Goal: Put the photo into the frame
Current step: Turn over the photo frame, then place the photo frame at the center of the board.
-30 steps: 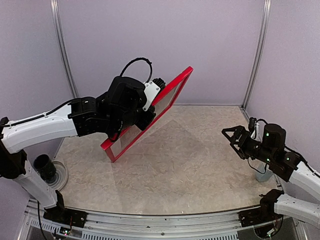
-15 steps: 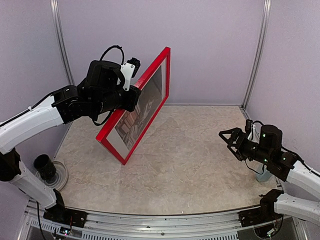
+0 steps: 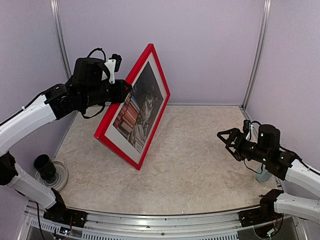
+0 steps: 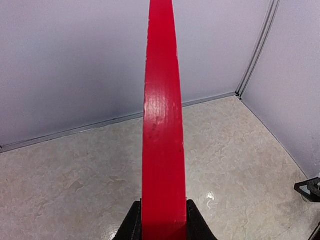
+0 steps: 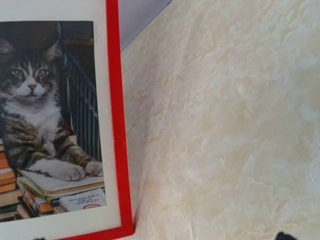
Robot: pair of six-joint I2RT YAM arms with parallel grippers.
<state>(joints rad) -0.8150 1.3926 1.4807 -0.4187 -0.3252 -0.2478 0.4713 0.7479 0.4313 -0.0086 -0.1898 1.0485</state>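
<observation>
The red frame (image 3: 116,151) stands steeply tilted at the table's left, front face towards the camera. The cat photo (image 3: 137,110) sits inside it behind a white mat. My left gripper (image 3: 122,91) is shut on the frame's upper left edge. In the left wrist view the red edge (image 4: 162,125) runs up from between the gripper's black fingers (image 4: 131,227). The right wrist view shows the photo (image 5: 45,120), the mat and the frame's red border (image 5: 114,125), whose lower corner is at or just above the table. My right gripper (image 3: 226,137) is open and empty, well to the right.
A black cylinder (image 3: 44,166) on a round white base stands off the table's left edge. Purple walls with metal posts close in the back and sides. A pale object (image 3: 263,175) stands by the right arm's base.
My left arm has raised the frame and swung it round, so its front with the photo now faces the camera. The right gripper has drifted slightly left.
</observation>
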